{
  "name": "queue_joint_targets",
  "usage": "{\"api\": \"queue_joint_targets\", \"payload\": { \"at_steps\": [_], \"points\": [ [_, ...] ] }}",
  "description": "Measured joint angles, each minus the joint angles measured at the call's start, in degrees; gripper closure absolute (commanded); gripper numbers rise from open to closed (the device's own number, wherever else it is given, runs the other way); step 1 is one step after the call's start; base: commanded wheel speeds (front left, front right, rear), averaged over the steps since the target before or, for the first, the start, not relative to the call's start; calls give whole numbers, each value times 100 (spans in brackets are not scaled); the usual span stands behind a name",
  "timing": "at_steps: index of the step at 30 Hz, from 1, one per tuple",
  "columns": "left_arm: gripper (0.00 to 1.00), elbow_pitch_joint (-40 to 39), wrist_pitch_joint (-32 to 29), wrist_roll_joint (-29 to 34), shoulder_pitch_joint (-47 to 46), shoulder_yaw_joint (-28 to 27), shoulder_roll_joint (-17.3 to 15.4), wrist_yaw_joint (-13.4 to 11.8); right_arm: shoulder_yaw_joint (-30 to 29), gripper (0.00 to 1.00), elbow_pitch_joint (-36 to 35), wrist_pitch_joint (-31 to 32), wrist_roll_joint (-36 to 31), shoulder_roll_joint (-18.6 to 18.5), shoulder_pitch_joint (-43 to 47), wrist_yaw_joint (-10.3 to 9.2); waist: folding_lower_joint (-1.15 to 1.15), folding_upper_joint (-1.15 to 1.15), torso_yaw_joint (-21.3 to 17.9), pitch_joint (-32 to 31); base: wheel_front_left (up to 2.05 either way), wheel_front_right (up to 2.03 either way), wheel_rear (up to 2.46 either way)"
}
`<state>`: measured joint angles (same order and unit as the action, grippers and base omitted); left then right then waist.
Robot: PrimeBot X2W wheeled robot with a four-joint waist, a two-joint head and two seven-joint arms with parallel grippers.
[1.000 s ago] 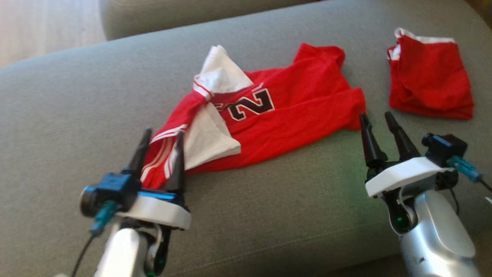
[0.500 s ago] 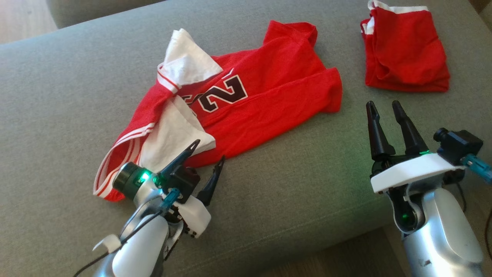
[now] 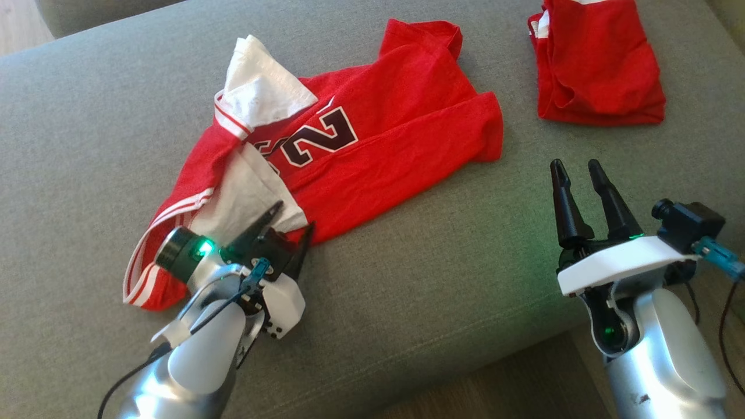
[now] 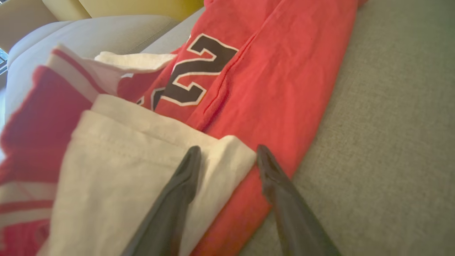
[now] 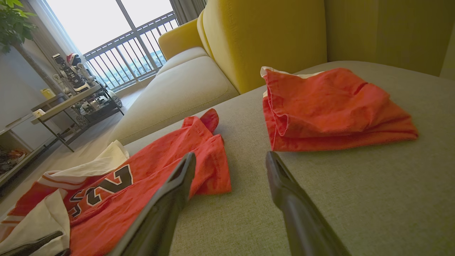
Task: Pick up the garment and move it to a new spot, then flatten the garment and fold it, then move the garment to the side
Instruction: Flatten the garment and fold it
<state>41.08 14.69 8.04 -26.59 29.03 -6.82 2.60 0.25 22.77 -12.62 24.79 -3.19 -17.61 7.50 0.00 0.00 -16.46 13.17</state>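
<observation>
The garment (image 3: 396,134) is a red jersey with a dark number and white panels, lying crumpled across the grey sofa cushion (image 3: 436,279). My left gripper (image 3: 294,216) is tilted at its front edge and open. In the left wrist view the fingers of the left gripper (image 4: 228,149) straddle the white corner of the garment (image 4: 284,71), one finger over the white cloth, the other by the red hem. My right gripper (image 3: 575,166) stands open above bare cushion, just right of the jersey's red end. In the right wrist view the right gripper (image 5: 231,156) has the garment (image 5: 160,160) to its left.
A second red piece of clothing (image 3: 599,75) lies folded at the cushion's far right, also seen as the folded red piece (image 5: 330,106). A yellow backrest (image 5: 263,39) rises behind it. The cushion's front edge (image 3: 407,372) runs just before both arms.
The head camera has shifted, sliding the whole scene. My left gripper has turned and moved right from the striped end to the jersey's white front corner. The right gripper has moved a little away from the jersey's red end.
</observation>
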Motion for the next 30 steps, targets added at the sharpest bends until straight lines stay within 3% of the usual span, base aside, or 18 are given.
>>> {"api": "queue_joint_targets", "payload": {
  "at_steps": [1, 2, 7, 20, 26, 30],
  "points": [
    [64, 47, 0, -12, 1, 13, 7, 1, 1, 0, 8, -1, 0, 0, -2, 0, 0, 0, 1, -2, 0, 0, 0],
    [98, 68, 0, -12, 0, 29, 21, 2, 0, 0, 22, -4, 0, 0, -4, 0, 0, 0, 9, -4, 0, 0, 0],
    [100, -218, 0, -240, 3, 30, 80, -2, -27, 0, 115, -9, 1, 2, -5, 0, 0, 0, 140, -68, 0, 0, 0],
    [100, -2299, 1, -982, 840, -294, 40, -167, -305, 0, 460, 222, -108, 10, -17, 0, -1, 0, 894, -447, 0, 0, 0],
    [100, -2953, 1, -1187, 1166, -414, 23, -216, -996, 0, 1150, 611, -277, 18, -384, 0, -1, 0, 1405, -562, 0, 0, 0],
    [100, -3101, 1, -1224, 1329, -413, 30, -216, -1455, 0, 1578, 813, -795, 18, -948, 0, -1, 0, 1670, -540, 0, 0, 0]
  ]
}}
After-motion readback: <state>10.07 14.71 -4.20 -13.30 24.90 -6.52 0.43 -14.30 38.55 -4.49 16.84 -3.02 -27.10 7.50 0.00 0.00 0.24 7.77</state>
